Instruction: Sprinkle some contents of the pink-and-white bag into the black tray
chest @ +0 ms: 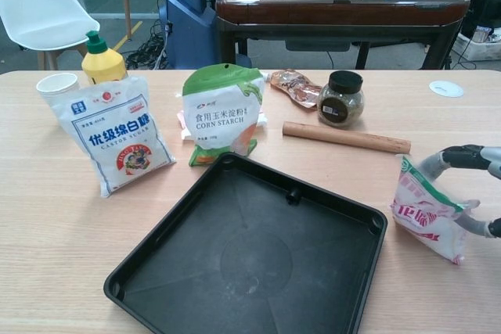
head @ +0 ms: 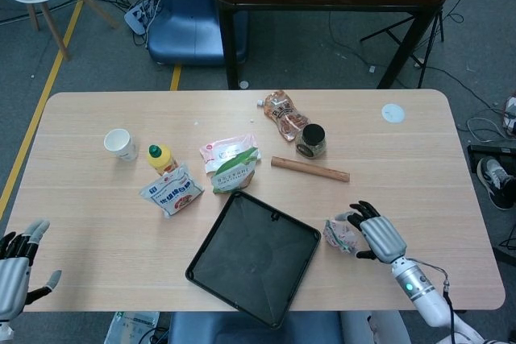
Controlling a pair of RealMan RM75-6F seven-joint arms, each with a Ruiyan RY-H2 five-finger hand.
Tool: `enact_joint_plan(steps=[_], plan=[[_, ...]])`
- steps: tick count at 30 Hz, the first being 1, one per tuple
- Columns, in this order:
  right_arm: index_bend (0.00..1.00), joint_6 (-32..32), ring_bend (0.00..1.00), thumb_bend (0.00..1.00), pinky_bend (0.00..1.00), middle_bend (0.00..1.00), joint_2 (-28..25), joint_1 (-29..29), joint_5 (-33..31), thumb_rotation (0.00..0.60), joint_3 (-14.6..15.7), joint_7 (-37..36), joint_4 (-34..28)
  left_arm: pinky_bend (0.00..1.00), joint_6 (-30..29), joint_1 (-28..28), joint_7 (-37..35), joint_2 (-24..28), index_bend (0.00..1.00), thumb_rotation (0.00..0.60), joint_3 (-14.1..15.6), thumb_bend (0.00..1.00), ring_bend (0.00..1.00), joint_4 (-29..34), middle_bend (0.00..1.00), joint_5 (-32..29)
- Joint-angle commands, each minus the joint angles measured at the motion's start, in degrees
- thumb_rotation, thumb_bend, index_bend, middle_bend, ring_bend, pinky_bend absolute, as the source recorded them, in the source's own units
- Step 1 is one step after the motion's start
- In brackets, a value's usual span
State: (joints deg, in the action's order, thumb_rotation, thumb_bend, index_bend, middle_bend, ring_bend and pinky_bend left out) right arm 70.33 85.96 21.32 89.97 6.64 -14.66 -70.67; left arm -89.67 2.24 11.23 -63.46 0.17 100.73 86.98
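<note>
We are gripping the pink-and-white bag [chest: 425, 210] in our right hand [head: 377, 234], fingers [chest: 460, 155] wrapping around its top and far side, holding it just off the right edge of the black tray [head: 253, 254]. Our left hand [head: 18, 267] is hanging beside the table's [head: 97, 223] near left corner, fingers spread and holding nothing, well apart from the tray.

Right hand [head: 377, 235]: silver-grey metal back plate, ribbed across the knuckles, with black fingers [head: 361, 209] and light grey padded segments; in the chest view, black fingers [chest: 435, 163] ending in grey curved tips. Behind the wrist, a white cylindrical forearm [head: 416, 286] with a small green-lit spot and a thin dark cable alongside. Left hand [head: 16, 263]: same silver-grey shell, black and grey fingers.
</note>
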Motion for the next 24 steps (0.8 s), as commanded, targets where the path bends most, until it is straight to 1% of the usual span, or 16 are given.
enact_joint_plan(steps=[1,6,8,12,16,17,19,21,24], plan=[[0.13,0.41,0.06,0.26,0.04,0.22,0.07,-0.39,0.42,0.6,-0.01,-0.4,0.19,0.06,0.17,-0.13,-0.08,-0.08,0.1,0.6,0.0,0.25,0.15,-0.11,0.11,0.05],[0.13,1.18,0.06,0.09,0.04,0.2,-0.48,-0.82,1.05,0.6,-0.38,-1.94,0.65,0.06,0.11,-0.17,0.08,-0.12,0.1,0.6,0.0,0.25,0.15,-0.02,0.11,0.14],[0.13,1.11,0.06,0.06,0.04,0.2,-1.22,-0.85,0.95,0.6,-0.67,-2.03,0.69,0.06,0.06,-0.12,0.3,-0.06,0.1,0.6,0.07,0.25,0.15,0.16,0.11,0.18],[0.13,-0.85,0.06,0.03,0.04,0.2,-2.72,-0.38,0.73,0.6,-0.6,-0.5,0.45,0.06,-0.45,0.14,0.95,0.06,0.1,0.6,0.14,0.25,0.15,0.72,0.11,0.31],[0.14,-3.42,0.05,0.02,0.04,0.19,-2.55,0.71,0.84,0.6,-0.7,0.05,1.43,0.06,-0.56,0.25,1.85,0.03,0.1,0.6,0.4,0.25,0.15,1.4,0.11,0.62],[0.16,-3.8,0.05,0.02,0.04,0.19,-2.35,0.97,0.99,0.6,-0.76,-0.18,1.83,0.06,-0.6,0.27,2.05,0.03,0.1,0.6,0.43,0.25,0.15,1.56,0.11,0.68],[0.22,-4.56,0.04,0.02,0.03,0.19,-1.83,1.57,1.39,0.6,-0.88,-0.69,2.94,0.06,-0.77,0.36,2.62,0.15,0.1,0.6,0.48,0.25,0.15,1.96,0.11,0.8],[0.26,-5.08,0.04,0.02,0.03,0.19,-1.19,2.05,1.79,0.6,-0.98,-0.97,4.22,0.06,-1.15,0.51,3.17,0.36,0.1,0.6,0.48,0.25,0.15,2.43,0.11,0.96],[0.27,-5.84,0.04,0.02,0.02,0.19,-0.41,2.62,2.18,0.599,-1.02,-1.42,5.66,0.06,-1.51,0.73,3.93,0.58,0.1,0.6,0.54,0.25,0.15,3.07,0.11,1.05]])
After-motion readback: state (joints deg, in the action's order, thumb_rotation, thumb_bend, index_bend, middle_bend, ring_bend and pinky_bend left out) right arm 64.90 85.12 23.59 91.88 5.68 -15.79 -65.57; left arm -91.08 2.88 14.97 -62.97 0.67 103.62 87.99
